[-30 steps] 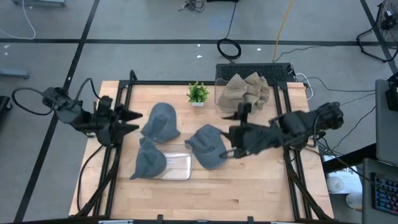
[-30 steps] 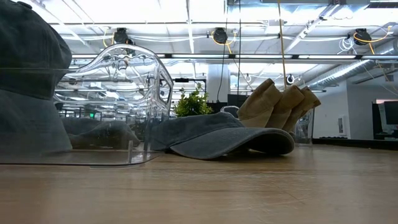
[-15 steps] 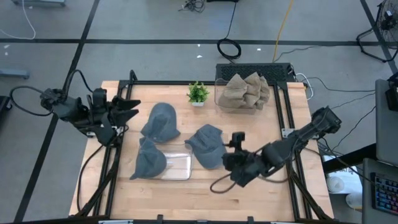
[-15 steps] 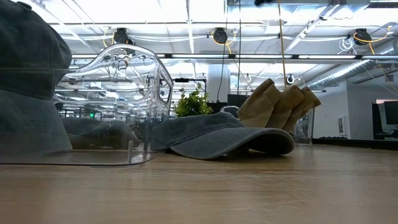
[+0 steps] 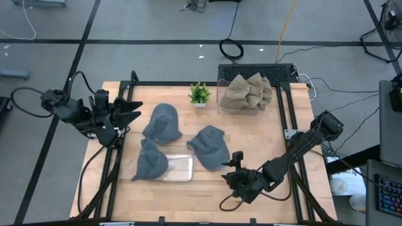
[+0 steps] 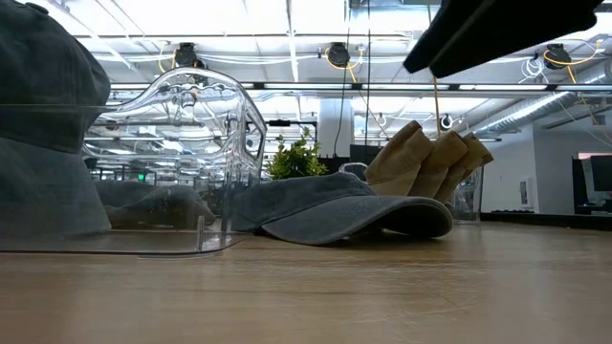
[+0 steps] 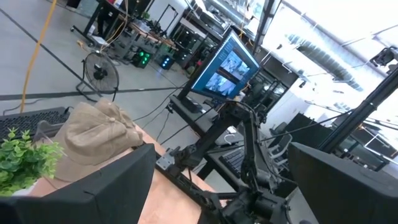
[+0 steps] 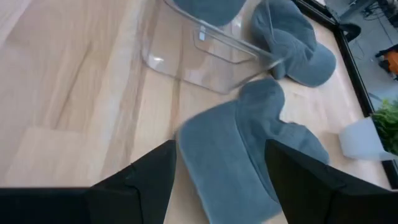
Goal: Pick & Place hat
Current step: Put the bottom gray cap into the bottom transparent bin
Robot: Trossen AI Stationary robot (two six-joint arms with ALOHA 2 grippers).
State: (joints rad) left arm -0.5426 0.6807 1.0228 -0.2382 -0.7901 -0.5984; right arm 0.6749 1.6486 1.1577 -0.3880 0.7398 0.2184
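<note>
Closest to the front edge of the tabletop (image 5: 188, 201), the right end effector (image 5: 235, 186) hung low over bare wood with its two dark fingers spread apart and nothing between them, just short of the grey hat (image 5: 210, 147) that its wrist camera looked onto. That hat lay flat on the wood, brim toward the right arm, beside a clear plastic bin (image 5: 179, 168) standing upright. A second grey hat (image 5: 151, 160) sat half inside the bin's mouth, and a third (image 5: 162, 123) lay a little farther back. Judging by this, the job stood at the approach stage, with no hat yet gripped. The next move would call for bringing the spread fingers forward onto the brim of the nearest hat and pinching soft cloth that may slide or fold. Off at the tabletop's left edge the left end effector (image 5: 129, 116) waited, fingers apart and empty. Farthest back stood a small green plant (image 5: 200, 94) and a bin of tan hats (image 5: 249, 91).
</note>
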